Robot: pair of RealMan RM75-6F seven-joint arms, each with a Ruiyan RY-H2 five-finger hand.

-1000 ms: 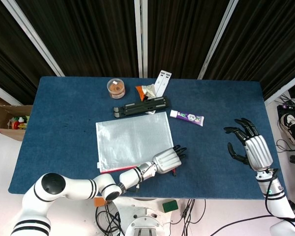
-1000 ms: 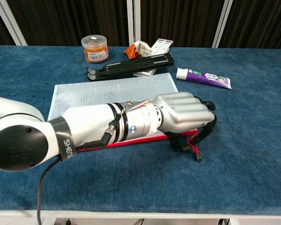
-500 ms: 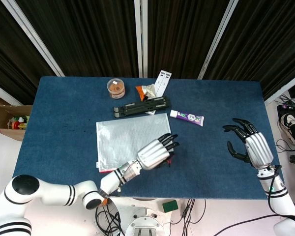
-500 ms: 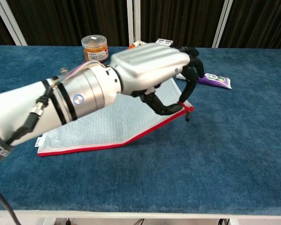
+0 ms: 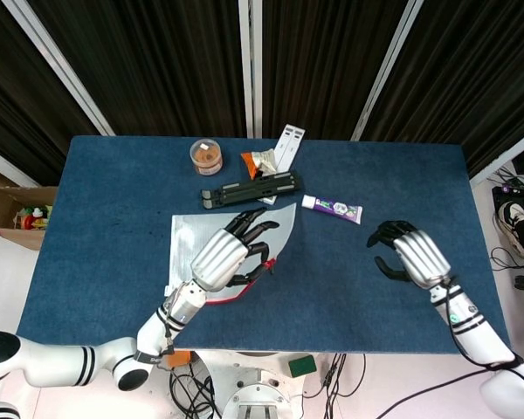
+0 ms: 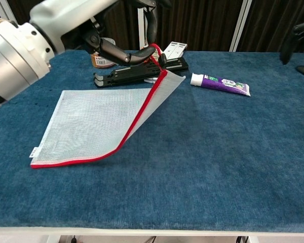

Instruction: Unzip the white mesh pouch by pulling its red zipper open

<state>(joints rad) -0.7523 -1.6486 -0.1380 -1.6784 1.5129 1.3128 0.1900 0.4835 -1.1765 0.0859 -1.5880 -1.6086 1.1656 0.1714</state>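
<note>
Near the middle of the table (image 5: 105, 262), the pouch (image 6: 96, 121) lies with its left part flat on the blue cloth, while its right corner is lifted up. The left hand (image 5: 223, 255) pinches the red pull at this corner, so the zipper (image 6: 137, 119) edge rises in a curve from the front edge toward the hand. Behind the pouch, close to it, are a black stand (image 6: 139, 72), a jar (image 6: 102, 52) and a toothpaste tube (image 6: 220, 83). On the right side and along the front, the cloth is free. The right hand (image 5: 406, 251) hovers above this free area, holds nothing, and its fingers are curled in. The chest view shows only its dark fingertips at the right border; the head view shows it whole.
</note>
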